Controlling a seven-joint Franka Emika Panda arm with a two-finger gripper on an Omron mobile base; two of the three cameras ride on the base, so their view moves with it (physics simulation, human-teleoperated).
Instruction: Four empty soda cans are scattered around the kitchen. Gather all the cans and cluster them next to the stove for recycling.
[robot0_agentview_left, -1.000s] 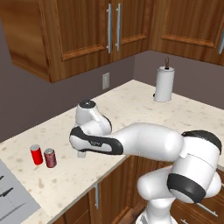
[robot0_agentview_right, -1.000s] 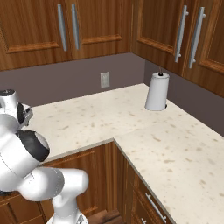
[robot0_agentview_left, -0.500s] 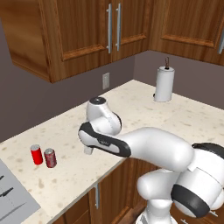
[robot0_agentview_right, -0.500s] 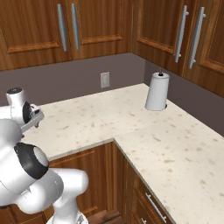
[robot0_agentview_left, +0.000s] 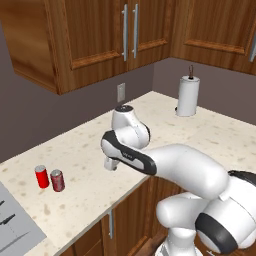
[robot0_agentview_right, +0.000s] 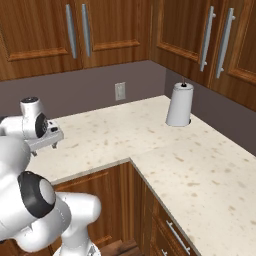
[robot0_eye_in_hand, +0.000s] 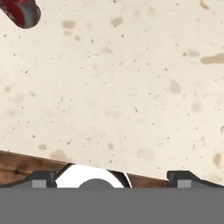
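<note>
Two red soda cans stand close together on the pale speckled counter, just right of the stove, whose silver-grey corner with black grates shows at the lower left. My gripper hangs open over the counter to the right of the cans, apart from them, with nothing between its fingers. From the right base view the gripper is at the far left. In the hand view the gripper looks down on bare counter near its front edge, and one red can shows in the top left corner.
A paper towel roll stands upright in the counter's back corner. A wall outlet sits on the grey backsplash under the wooden upper cabinets. The counter bends in an L toward the right.
The arm has swung to the right along the counter, carrying the open gripper away from the two red cans. The cans have stayed in place.
</note>
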